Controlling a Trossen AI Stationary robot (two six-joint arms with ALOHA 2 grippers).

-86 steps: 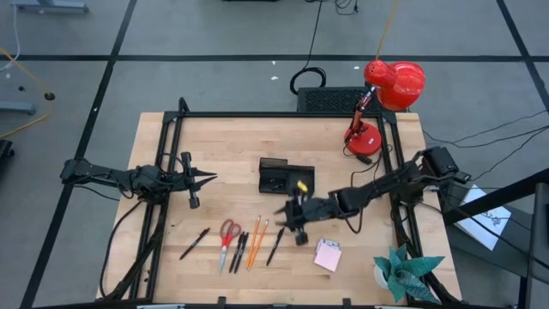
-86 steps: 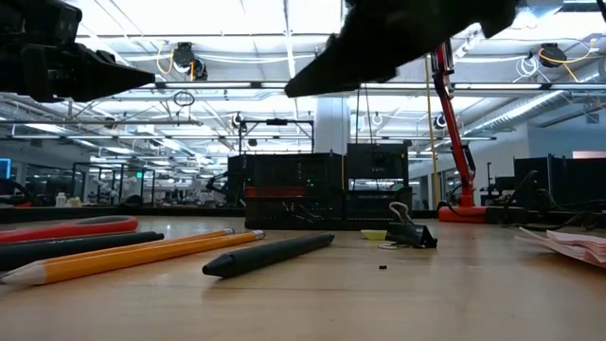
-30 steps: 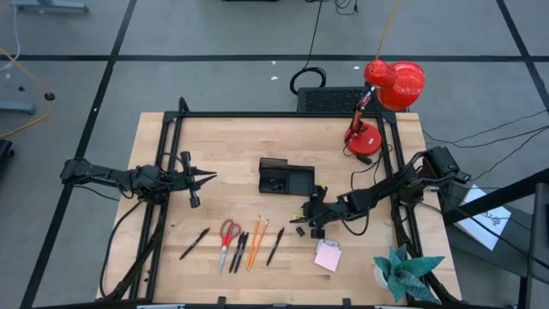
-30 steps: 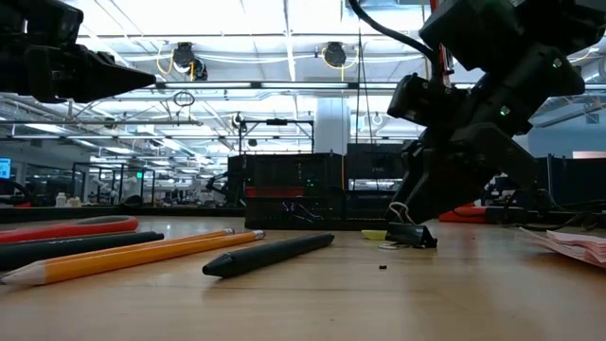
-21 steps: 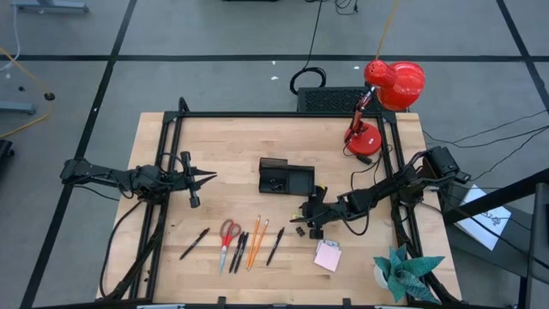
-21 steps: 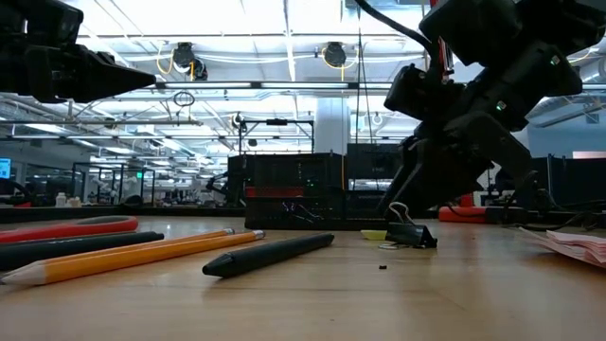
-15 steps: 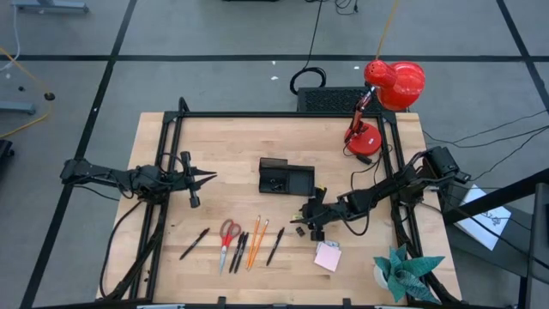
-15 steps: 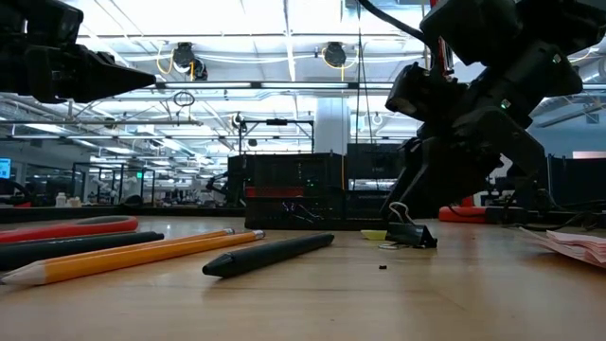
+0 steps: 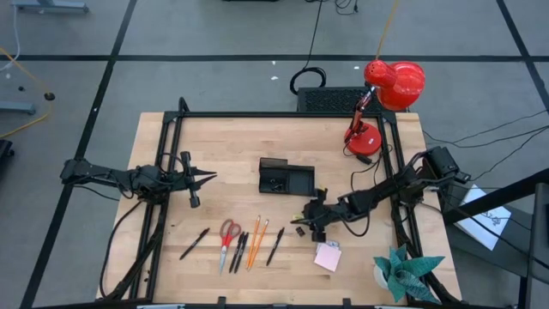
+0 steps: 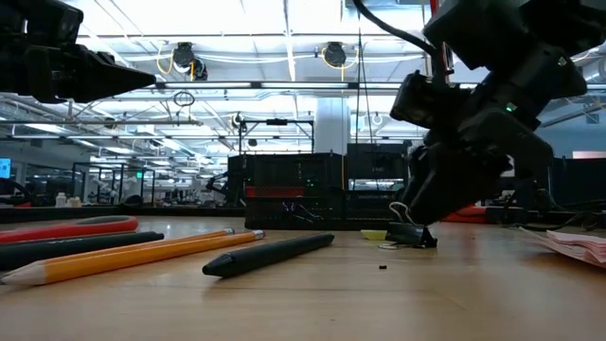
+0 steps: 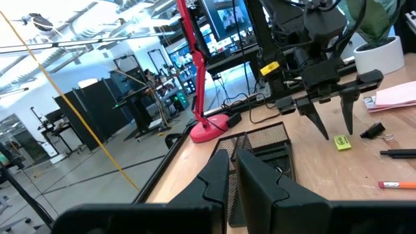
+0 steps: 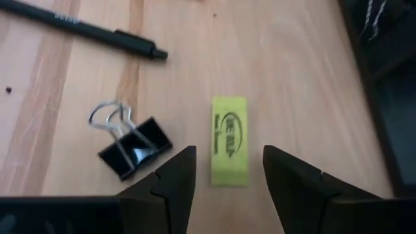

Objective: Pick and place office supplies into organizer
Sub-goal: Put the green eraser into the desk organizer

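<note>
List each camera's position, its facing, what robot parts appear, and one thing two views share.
High: overhead, straight down; both arms, organizer.
Low: table height, level; right tool above binder clip.
Left wrist: faces across the table; own shut fingers.
Right wrist: looks down; open fingers straddle yellow eraser.
Shared: the eraser also shows in the left wrist view.

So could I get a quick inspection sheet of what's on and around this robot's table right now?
Surface: wooden table, bare at the far left.
Job's things: black organizer mid-table; yellow eraser and binder clip near it; scissors, pencils, pens in a row at the front; pink sticky notes.
Clutter: red desk lamp, teal paper plant.
Grippers: right gripper open, low over the eraser; left gripper shut, waiting at the left.
Cables: black cable on the floor beyond the table.
Surroundings: lab racks and ceiling lights; nobody seen.
</note>
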